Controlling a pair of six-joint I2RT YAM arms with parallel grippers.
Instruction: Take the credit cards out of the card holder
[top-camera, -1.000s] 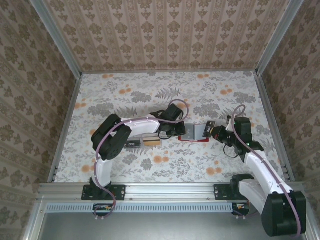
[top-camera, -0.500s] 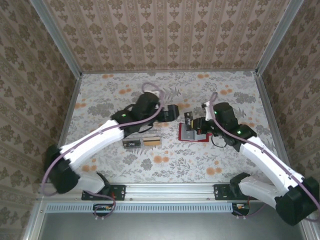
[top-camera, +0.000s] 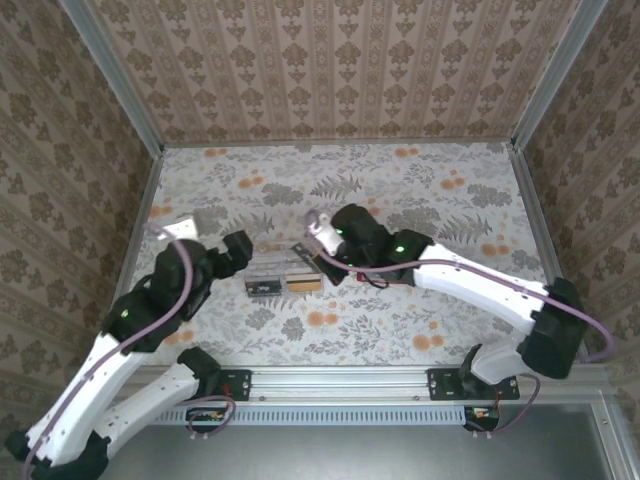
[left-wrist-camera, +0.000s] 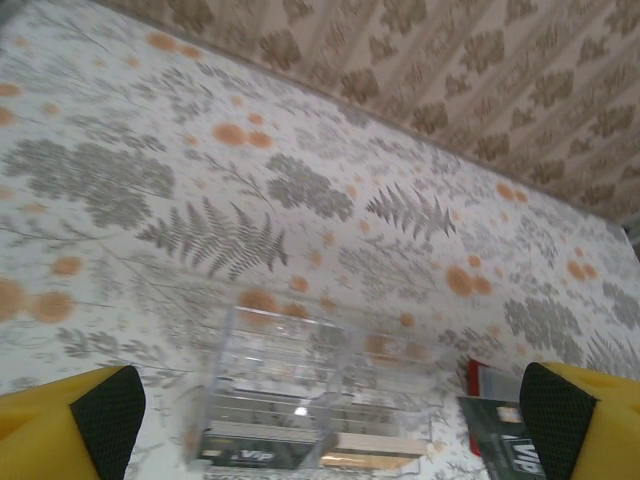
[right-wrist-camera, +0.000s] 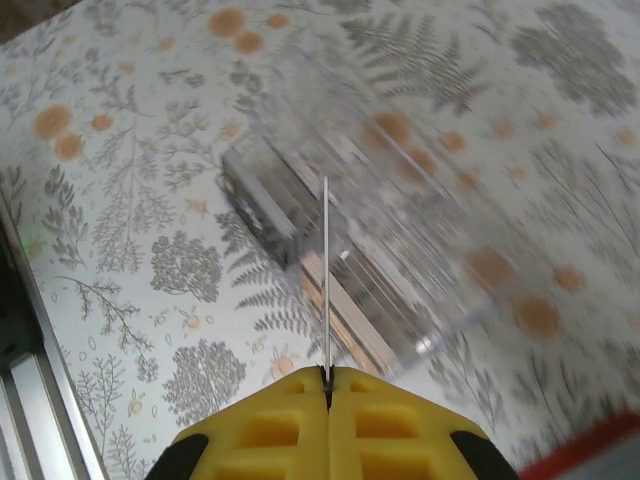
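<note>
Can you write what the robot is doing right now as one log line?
left end effector: open, empty | right end effector: shut on thin card | card: edge-on, over clear box

the left arm (top-camera: 100, 385) and right arm (top-camera: 470, 282) are showing white links with black joints, a mauve cable (top-camera: 189, 270) is running along each, and yellow fingers (right-wrist-camera: 290, 430) are carrying black pads (left-wrist-camera: 108, 412).

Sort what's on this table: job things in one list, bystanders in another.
Job: thin card pinched in the right hand; red wallet; clear box holding cards.
Bystanders: floral table cover; wallpapered walls; metal rail.
</note>
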